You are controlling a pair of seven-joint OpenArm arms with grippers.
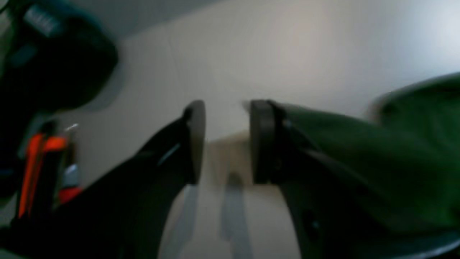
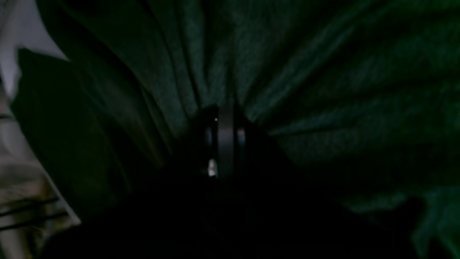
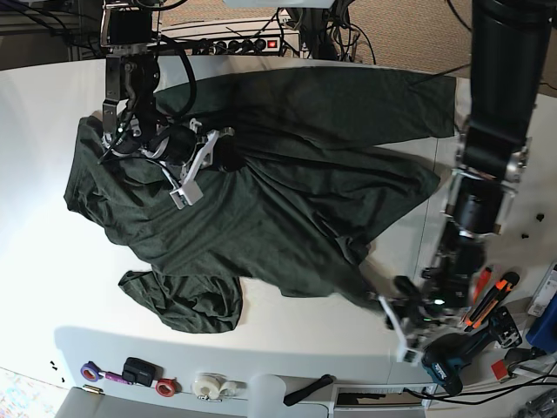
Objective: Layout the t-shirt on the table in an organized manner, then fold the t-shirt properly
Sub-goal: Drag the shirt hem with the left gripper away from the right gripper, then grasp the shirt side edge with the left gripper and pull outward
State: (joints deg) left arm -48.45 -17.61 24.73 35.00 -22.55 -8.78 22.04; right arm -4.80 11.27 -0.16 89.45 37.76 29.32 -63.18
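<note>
The left end effector (image 1: pixel 227 142) stands with its jaws parted and nothing between them; bare white worktop (image 1: pixel 287 54) shows through the gap. A fold of the dark green t-shirt (image 1: pixel 377 158) lies against the outside of one finger (image 1: pixel 261 142), draped there rather than gripped. In the base view this end effector (image 3: pixel 402 320) sits low at the near right, just at the shirt's trailing corner, with orange-handled tools (image 3: pixel 487 296) and a blue drill (image 3: pixel 452 366) close beside it.

The right end effector (image 2: pixel 226 144) is clamped tight on the cloth; pleats fan outward from its closed jaws in every direction, so it holds a bunched pinch of fabric. From overhead it (image 3: pixel 202 157) is at the far left, over the shirt's upper part.

The t-shirt (image 3: pixel 278 200) covers the middle of the worktop (image 3: pixel 35 261), but untidily: creased, skewed, one sleeve or corner rolled under at the near left, the hem running diagonally toward the right.

I judge this to be the laying-out step, with folding not yet begun. One corner looks released, the other side held. The next move likely calls for the left arm to take a fresh hold on an edge or corner, then for both arms to draw the cloth flat and square. The rolled near-left part will need opening out too.
</note>
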